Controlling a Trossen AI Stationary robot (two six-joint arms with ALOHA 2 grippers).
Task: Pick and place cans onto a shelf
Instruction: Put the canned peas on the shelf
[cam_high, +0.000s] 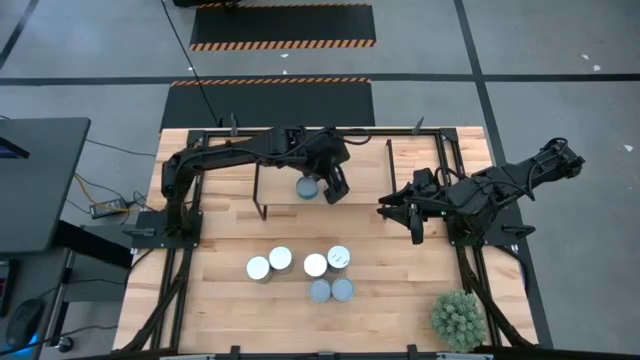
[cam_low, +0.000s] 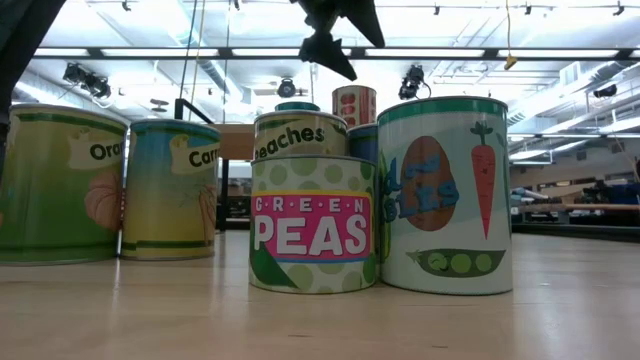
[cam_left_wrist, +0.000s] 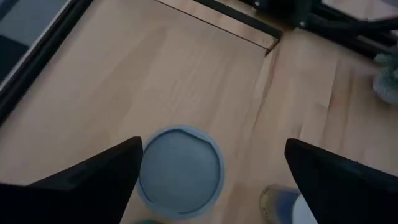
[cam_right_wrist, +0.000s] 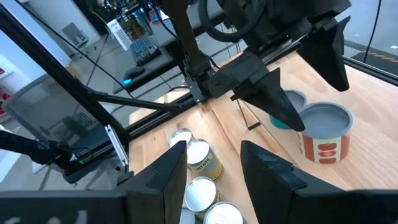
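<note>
The left gripper is over the shelf at the far side of the table, and its fingers stand wide apart. A blue-grey can sits upright on the shelf right under them, with nothing squeezing it. It looks like this can is about to be picked up, so the job now is to grip it cleanly. The best way is to come straight down, keeping the fingers wide, so they do not bump the can or tip it over. A second can stands close beside this one on the shelf, so the arm should not swing sideways while it is low. Six more cans wait in a bunch near the front of the table, well apart from the shelf. The right gripper hangs over the right side of the table with its fingers only a little apart, holding nothing. The plant sits in the front right corner, out of the way.
</note>
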